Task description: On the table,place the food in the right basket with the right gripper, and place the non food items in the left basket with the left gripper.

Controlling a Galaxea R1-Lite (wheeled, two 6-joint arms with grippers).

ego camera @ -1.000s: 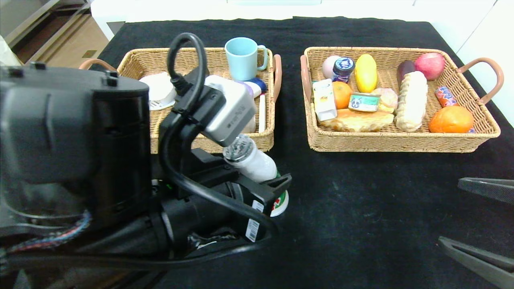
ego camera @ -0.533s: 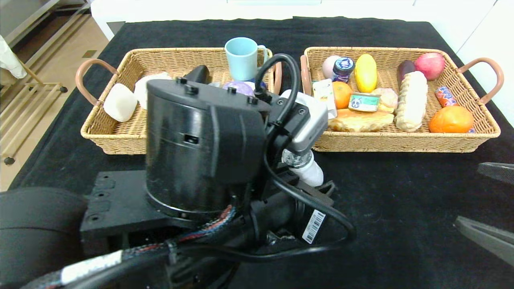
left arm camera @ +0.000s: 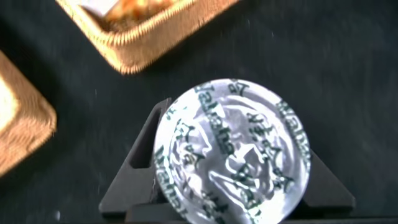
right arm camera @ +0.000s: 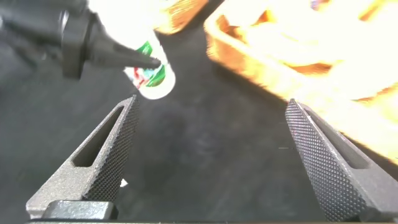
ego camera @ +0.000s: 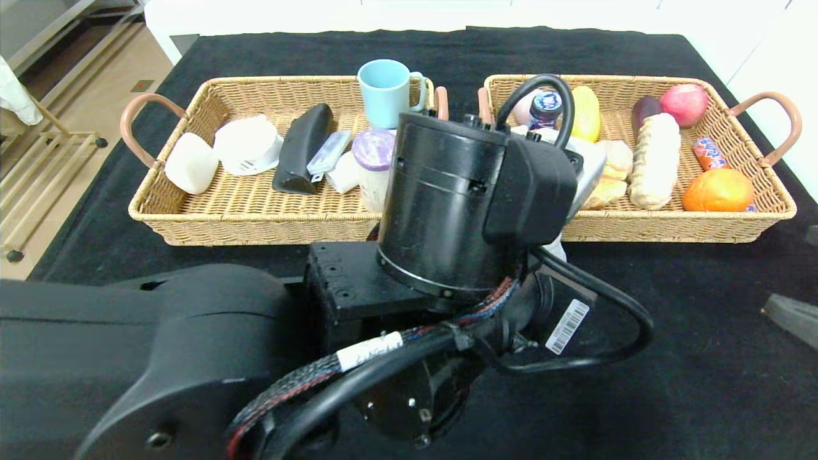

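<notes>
My read: staged test room for robot sorting, not lived-in home. Tabletop (ego camera: 671, 332) draped in black cloth, edge to edge. Two matching wicker baskets (ego camera: 211, 217) set side by side toward far edge, one stocked with household bits, other with groceries, laid out like props. Beyond far edge, plain white surfaces. Past left edge, pale wood-look floor (ego camera: 77, 108) and light metal rack on castors (ego camera: 38, 166). No cooking fittings or shop shelving seen.

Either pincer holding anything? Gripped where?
Left pincer grips the foil-capped bottle by its body, below the cap. Right pincer is open and empty.
</notes>
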